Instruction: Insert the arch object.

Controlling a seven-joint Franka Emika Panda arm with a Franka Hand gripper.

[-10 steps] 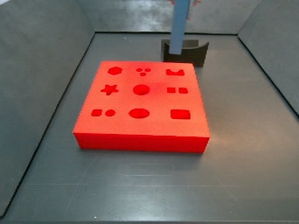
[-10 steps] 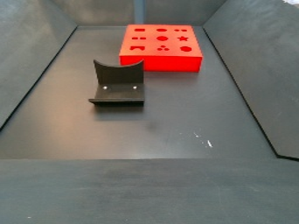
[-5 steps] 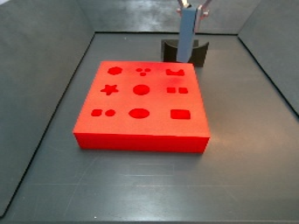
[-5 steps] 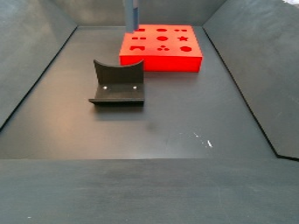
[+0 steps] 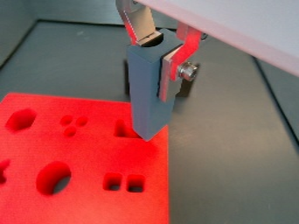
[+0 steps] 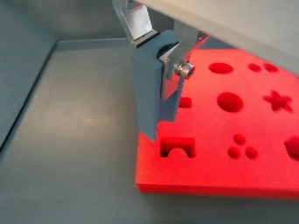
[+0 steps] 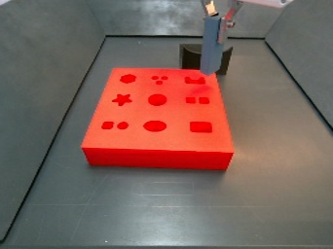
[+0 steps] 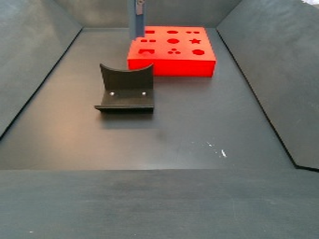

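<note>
Wrist view: claw (image 5: 156, 39) clenched on the arch object (image 5: 151, 92), a grey-blue bar hanging long axis vertical between silver fingers (image 5: 180, 58). Lower end hovering over the red board (image 5: 70, 179), close to the arch-shaped hole (image 5: 124, 129) near the board edge. Looks slightly off that hole toward the edge; not yet in. Square pair (image 5: 124, 182) and oval hole (image 5: 52, 177) further along the board.

Wrist view, opposite side: same grasp, arch object (image 6: 149, 87) upright, pinched at its upper part, claw (image 6: 163, 48) above. Arch hole (image 6: 177, 149) just beside and below the lower tip, at the board's near corner. Notch face of the piece not readable here. Board (image 6: 228, 166) otherwise open, star and round holes well apart from the tip.

Side view: claw (image 7: 217, 12) at the far edge of the red board (image 7: 156, 141), arch object (image 7: 209, 47) vertical, tip near the arch hole (image 7: 196, 81) in the far right corner. Dark fixture (image 7: 225, 58) behind, partly hidden by the piece.

Side view from the other end: piece (image 8: 138, 17) seen as a thin vertical strip above the board's (image 8: 174, 58) far left corner; claw itself out of frame but for one finger at the top edge. Fixture (image 8: 126, 90) on the grey worktop (image 8: 200, 140), well apart from the board.

Judgement: hole lies straight below and slightly inboard of the tip; small lateral correction, then straight descent along the long axis. Risk: notch orientation mismatch, tip catching the hole rim.
</note>
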